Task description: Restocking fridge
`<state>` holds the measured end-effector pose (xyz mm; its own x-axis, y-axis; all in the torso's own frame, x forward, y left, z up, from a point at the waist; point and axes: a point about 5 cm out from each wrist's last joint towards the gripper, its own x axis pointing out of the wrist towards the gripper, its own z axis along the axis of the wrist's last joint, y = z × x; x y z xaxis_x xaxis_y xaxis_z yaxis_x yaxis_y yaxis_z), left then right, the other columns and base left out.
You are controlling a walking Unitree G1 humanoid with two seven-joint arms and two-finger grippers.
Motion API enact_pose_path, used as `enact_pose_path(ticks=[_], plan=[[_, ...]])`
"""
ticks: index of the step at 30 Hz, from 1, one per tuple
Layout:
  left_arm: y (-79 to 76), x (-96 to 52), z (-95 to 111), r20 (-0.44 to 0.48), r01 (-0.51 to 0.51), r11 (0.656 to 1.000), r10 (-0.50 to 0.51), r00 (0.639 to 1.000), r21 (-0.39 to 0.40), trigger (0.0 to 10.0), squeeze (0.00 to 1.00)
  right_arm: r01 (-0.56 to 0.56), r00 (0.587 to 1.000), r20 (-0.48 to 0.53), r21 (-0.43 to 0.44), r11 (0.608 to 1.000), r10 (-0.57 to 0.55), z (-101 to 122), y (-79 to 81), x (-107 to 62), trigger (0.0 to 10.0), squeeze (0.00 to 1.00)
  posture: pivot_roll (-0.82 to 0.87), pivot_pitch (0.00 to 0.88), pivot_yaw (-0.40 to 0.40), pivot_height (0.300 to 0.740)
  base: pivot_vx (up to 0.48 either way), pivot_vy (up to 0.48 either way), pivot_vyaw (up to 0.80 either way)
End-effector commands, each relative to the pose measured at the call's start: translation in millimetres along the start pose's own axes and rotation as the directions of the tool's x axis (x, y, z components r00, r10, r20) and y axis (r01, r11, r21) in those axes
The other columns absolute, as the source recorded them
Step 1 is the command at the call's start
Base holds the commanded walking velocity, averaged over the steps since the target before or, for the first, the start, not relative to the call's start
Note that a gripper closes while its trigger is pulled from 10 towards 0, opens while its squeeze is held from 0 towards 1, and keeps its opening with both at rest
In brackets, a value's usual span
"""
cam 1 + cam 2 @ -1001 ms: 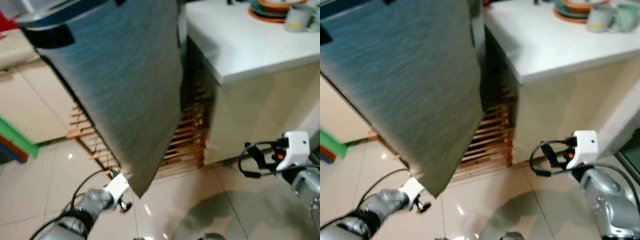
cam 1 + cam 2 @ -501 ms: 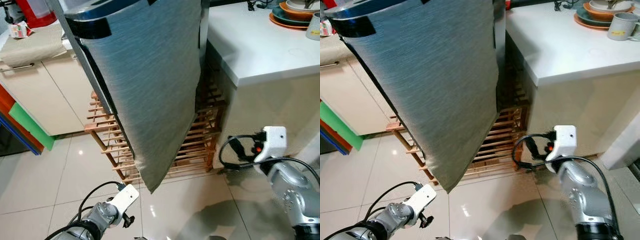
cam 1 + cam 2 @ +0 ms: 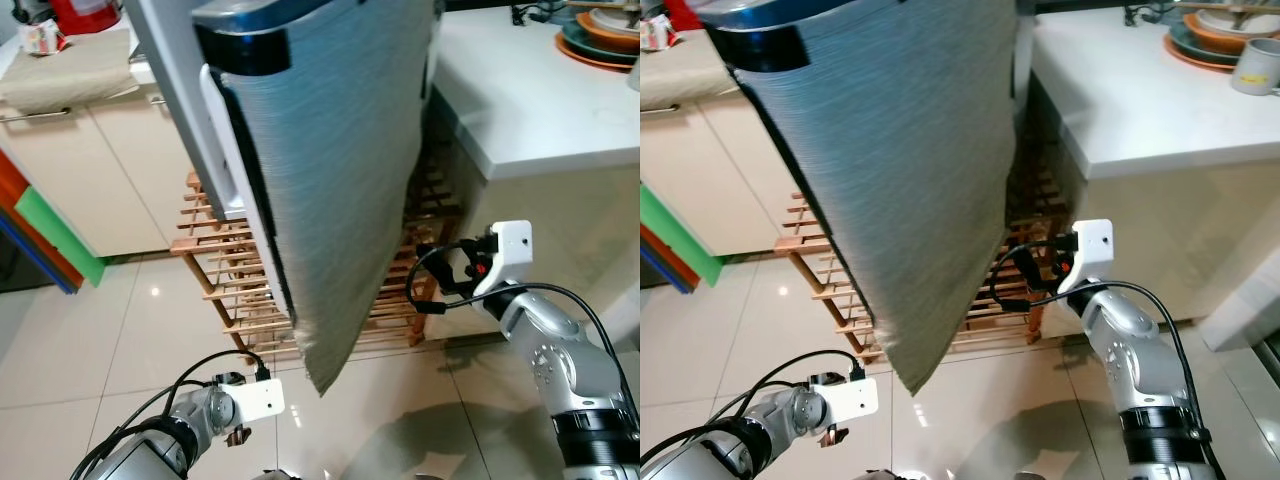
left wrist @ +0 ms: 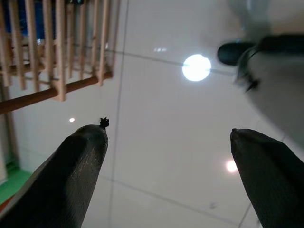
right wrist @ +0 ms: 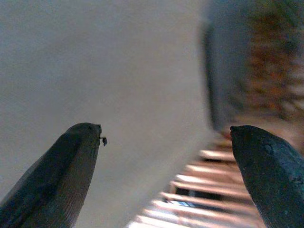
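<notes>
Jaws of your left gripper (image 4: 166, 156) hang wide apart and empty, low over the glossy tiled floor (image 3: 90, 340). Centre, the tall brushed-grey fridge door (image 3: 330, 170) runs top to bottom. Your right gripper (image 5: 166, 156) is nearer, aimed at the door's face, spread wide and touching nothing; the white surface (image 3: 520, 100) lies behind it.

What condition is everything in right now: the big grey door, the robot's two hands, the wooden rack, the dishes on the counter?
Fridge door: swung open.
Left gripper: fingers open, empty, low over the tiled floor.
Right gripper: fingers open, empty, pointed at the door.
Wooden rack: standing on the floor behind the door.
Plates: stacked on the counter.
</notes>
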<state>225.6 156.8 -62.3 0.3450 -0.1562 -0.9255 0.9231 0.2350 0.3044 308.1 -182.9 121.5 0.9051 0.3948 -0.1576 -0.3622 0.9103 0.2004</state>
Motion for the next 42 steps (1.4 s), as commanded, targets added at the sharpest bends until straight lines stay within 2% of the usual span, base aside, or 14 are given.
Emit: enact_pose_path(ticks=[1,9,16,19,23,25,26,28,29,31,32,34,37,42], plan=[[-4.1,0.3,-3.9,-0.01,0.021,1.0,-0.021,1.0,-0.018,10.0,0.0,-0.037,0.999,0.011,-0.002,0.999,0.037,3.8,6.8,4.3,10.0,0.0,-0.05,0.0,0.075,0.74,0.0,0.0,0.0],[-20.7,2.4,-13.9,-0.071,0.08,0.997,-0.081,0.994,-0.017,10.0,0.0,-0.163,0.983,0.088,-0.007,0.987,0.163,27.1,42.7,25.2,10.0,0.0,-0.06,0.0,0.074,0.74,0.0,0.0,0.0],[-22.0,5.2,-1.8,-0.059,0.06,0.998,-0.058,0.997,0.02,10.0,0.0,-0.343,0.928,0.143,-0.03,0.939,0.344,42.4,117.8,60.1,10.0,0.0,-0.05,0.0,0.067,0.74,0.0,0.0,0.0],[-13.8,5.6,7.4,-0.025,-0.027,0.999,0.026,0.999,-0.026,10.0,0.0,-0.337,0.93,0.143,-0.031,0.941,0.337,41.7,115.4,59.7,10.0,0.0,-0.04,0.0,0.057,0.74,0.0,0.0,0.0],[9.5,3.1,33.2,0.078,-0.168,0.93,0.203,0.976,-0.326,10.0,0.0,-0.156,0.981,0.117,-0.027,0.987,0.158,32.0,79.5,58.1,10.0,0.0,-0.04,0.0,0.056,0.74,0.0,0.0,0.0],[31.2,-3.9,59.2,0.195,-0.205,0.822,0.354,0.914,-0.531,10.0,0.0,0.104,0.987,0.127,-0.055,0.993,-0.096,25.8,37.7,51.1,10.0,0.0,-0.04,0.0,0.057,0.74,0.0,0.0,0.0],[52.5,-14.8,63.3,0.288,-0.247,0.816,0.442,0.85,-0.523,10.0,0.0,0.147,0.982,0.13,-0.052,0.988,-0.139,24.5,30.6,48.9,10.0,0.0,-0.04,0.0,0.057,0.74,0.0,0.0,0.0],[121.8,-77.6,79.1,0.555,-0.283,0.776,0.61,0.566,-0.564,10.0,0.0,0.196,0.973,0.129,-0.019,0.981,-0.191,20.8,21.9,44.2,10.0,0.0,-0.04,0.0,0.057,0.74,0.0,0.0,0.0],[121.8,-77.6,79.1,0.555,-0.283,0.776,0.61,0.566,-0.564,10.0,0.0,0.196,0.973,0.129,-0.019,0.981,-0.191,20.8,21.9,44.2,10.0,0.0,-0.04,0.0,0.057,0.74,0.0,0.0,0.0],[141.8,-116.4,92.0,0.66,-0.133,0.719,0.684,0.311,-0.683,10.0,0.0,0.23,0.965,0.129,-0.008,0.973,-0.227,15.9,15.3,37.9,10.0,0.0,-0.07,0.0,0.072,0.74,0.0,0.0,0.0],[141.8,-116.4,92.0,0.66,-0.133,0.719,0.684,0.311,-0.683,10.0,0.0,0.23,0.965,0.129,-0.008,0.973,-0.227,15.9,15.3,37.9,10.0,0.0,-0.07,0.0,0.072,0.74,0.0,0.0,0.0],[164.7,-145.9,101.7,0.545,-0.104,0.589,0.791,0.277,-0.801,10.0,0.0,0.294,0.947,0.137,0.004,0.956,-0.292,8.1,3.1,24.8,10.0,0.0,-0.07,0.0,0.071,0.74,0.0,0.0,0.0],[171.1,-153.9,100.6,0.495,-0.108,0.527,0.838,0.23,-0.843,10.0,0.0,0.374,0.916,0.15,0.01,0.927,-0.371,1.1,-10.7,12.5,10.0,0.0,-0.08,0.0,0.079,0.74,0.0,0.0,0.0],[170.7,-156.3,96.5,0.508,-0.051,0.53,0.833,0.218,-0.847,10.0,0.0,0.414,0.895,0.176,0.014,0.91,-0.41,1.5,-18.9,5.6,10.0,0.0,-0.09,0.0,0.088,0.74,0.0,0.108,0.0]])
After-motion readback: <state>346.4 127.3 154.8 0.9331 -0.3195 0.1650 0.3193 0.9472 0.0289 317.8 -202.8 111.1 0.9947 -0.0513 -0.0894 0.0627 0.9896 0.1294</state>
